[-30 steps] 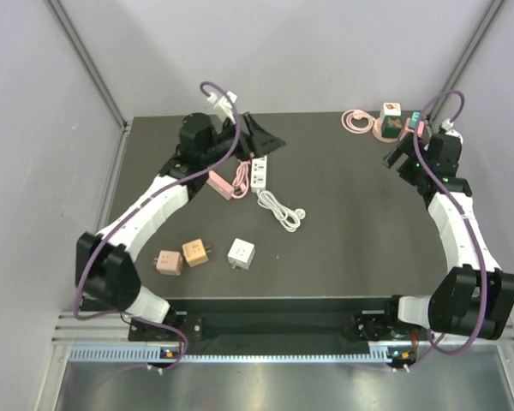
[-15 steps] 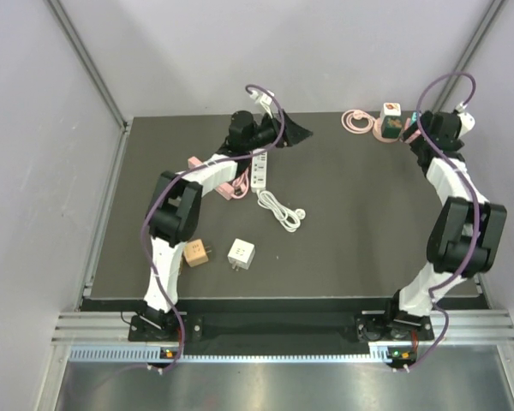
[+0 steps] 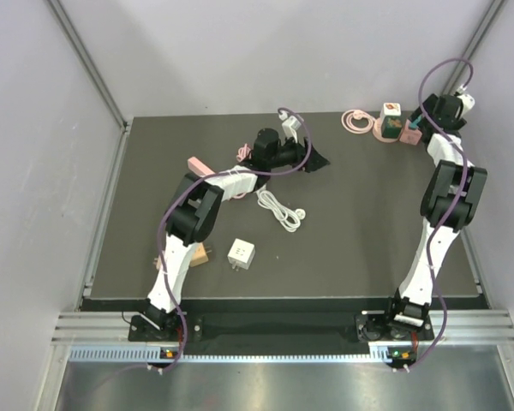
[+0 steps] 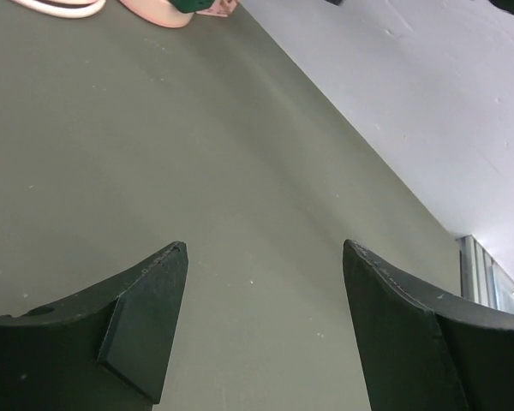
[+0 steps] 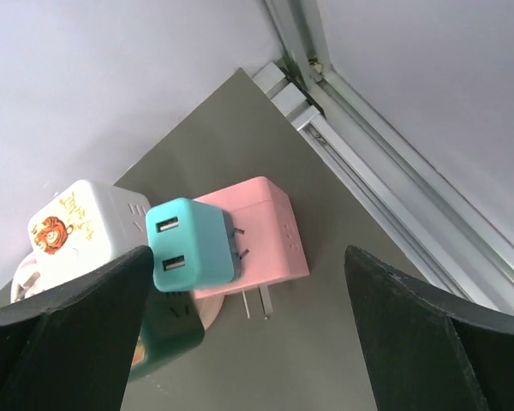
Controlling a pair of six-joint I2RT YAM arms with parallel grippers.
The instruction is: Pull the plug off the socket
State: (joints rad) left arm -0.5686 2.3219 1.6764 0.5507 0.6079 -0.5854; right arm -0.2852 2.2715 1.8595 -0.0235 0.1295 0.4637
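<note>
A teal USB plug (image 5: pixel 188 244) sits in the side of a pink socket cube (image 5: pixel 265 235), with its two prongs partly showing between them. In the top view the pair (image 3: pixel 414 127) lies at the table's back right. My right gripper (image 5: pixel 248 253) is open around the pair, one finger (image 5: pixel 68 334) on each side, touching neither; in the top view it (image 3: pixel 426 127) hovers at that cluster. My left gripper (image 4: pixel 265 248) is open and empty over bare table, at mid-back in the top view (image 3: pixel 313 158).
A white cube with a tiger picture (image 5: pixel 77 218) and a dark green block (image 5: pixel 167 342) stand against the socket. A pink coiled cable (image 3: pixel 355 120) lies beside them. The metal rail (image 5: pixel 368 163) is nearby.
The left arm has stretched out and its gripper has swung right along the back of the table. The right arm has straightened and its gripper has moved to the back-right cluster.
</note>
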